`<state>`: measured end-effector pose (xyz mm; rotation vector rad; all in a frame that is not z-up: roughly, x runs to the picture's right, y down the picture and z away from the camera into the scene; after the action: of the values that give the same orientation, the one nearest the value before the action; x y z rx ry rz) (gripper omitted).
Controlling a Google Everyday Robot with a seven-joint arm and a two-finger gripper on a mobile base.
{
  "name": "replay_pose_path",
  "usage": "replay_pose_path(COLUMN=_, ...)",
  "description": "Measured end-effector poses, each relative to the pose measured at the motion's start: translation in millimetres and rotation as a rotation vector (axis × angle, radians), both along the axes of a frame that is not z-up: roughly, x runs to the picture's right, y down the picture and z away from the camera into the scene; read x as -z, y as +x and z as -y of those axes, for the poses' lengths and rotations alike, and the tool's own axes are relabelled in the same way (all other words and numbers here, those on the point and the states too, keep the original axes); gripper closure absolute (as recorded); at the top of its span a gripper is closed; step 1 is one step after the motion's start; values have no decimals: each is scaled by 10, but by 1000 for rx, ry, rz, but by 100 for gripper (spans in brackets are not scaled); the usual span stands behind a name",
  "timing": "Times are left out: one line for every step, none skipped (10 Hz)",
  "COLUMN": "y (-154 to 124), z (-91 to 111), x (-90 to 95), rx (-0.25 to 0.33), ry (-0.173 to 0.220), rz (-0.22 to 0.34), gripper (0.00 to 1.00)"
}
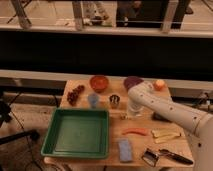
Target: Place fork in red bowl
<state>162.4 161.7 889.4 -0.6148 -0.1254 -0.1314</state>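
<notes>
The red bowl point(99, 82) stands at the back of the wooden table, left of the middle. The fork point(121, 116) shows only as a slim pale piece on the table's middle, right of the green tray. My white arm reaches in from the lower right and bends down, so the gripper point(131, 114) points down at the table right at the fork. I cannot tell whether the fork is touched or held. The bowl lies well behind and to the left of the gripper.
A purple bowl point(132, 82) and an orange fruit point(159, 85) sit at the back right. Grapes point(76, 94) lie left of the red bowl; a blue cup point(93, 100) and a metal cup point(115, 101) stand between bowl and gripper. Nearer lie a green tray point(77, 132), an orange sausage piece point(135, 131), a blue sponge point(125, 149) and a black-handled utensil point(167, 156).
</notes>
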Motion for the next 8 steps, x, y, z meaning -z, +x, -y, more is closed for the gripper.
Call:
replay_pose_path(y=21, z=-3, x=-20, rx=-6, ry=-4, rz=2, gripper=70)
replay_pose_path(y=86, z=-12, x=-50, rx=-6, ry=-7, rz=-1, gripper=82)
replay_pose_path(y=104, z=-15, x=-60, rx=-4, ry=-8, rz=-1, gripper=92)
replay_pose_path(y=108, z=-21, x=-59, rx=-4, ry=-10, rz=-2, gripper=97)
replay_pose_path(y=117, z=-19, x=-57, rx=-4, ry=-9, rz=-3, gripper=100)
replay_pose_path(y=120, z=-19, x=-57, rx=-4, ry=-9, rz=-3, gripper=100)
replay_pose_path(y=126, z=-20, x=-55, rx=-3, ry=-9, rz=-4, gripper=100)
replay_pose_path(y=158, z=-26, x=-25, rx=2, ry=-4, rz=2, gripper=100)
